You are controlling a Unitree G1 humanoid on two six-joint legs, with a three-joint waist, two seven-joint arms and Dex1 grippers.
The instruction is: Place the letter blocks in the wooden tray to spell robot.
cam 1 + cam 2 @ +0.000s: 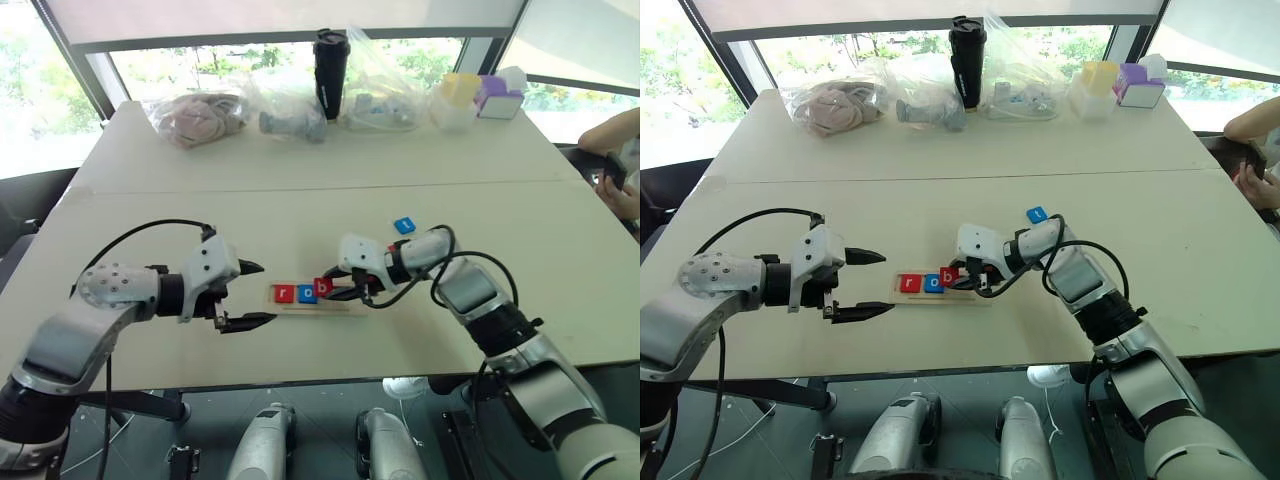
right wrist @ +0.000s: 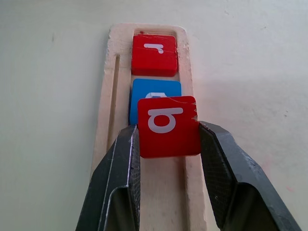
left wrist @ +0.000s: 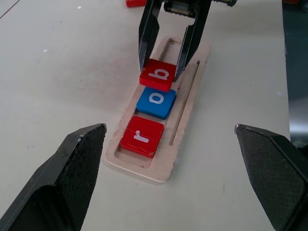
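Gripped between the two black fingers of the right gripper is the red b block, pinched by its side edges and held tilted over the wooden tray, its leading edge overlapping the blue o block that lies next in the row. That blue block sits flat in the tray's shallow slot, and beyond it, at the tray's end nearest the left arm, the red r block also lies flat in the slot; the two seated blocks are just beside each other. Under the right gripper, the remaining length of the slot shows bare wood. A thin groove runs along one long side of the tray, beside the slot. The left gripper hangs above the table just off the r end of the tray, its fingers spread wide with nothing between them. On the table beyond the right arm lies a blue t block, well apart from the tray. At the far edge of the table stand clear plastic bags with contents, a black tumbler and small yellow and purple containers
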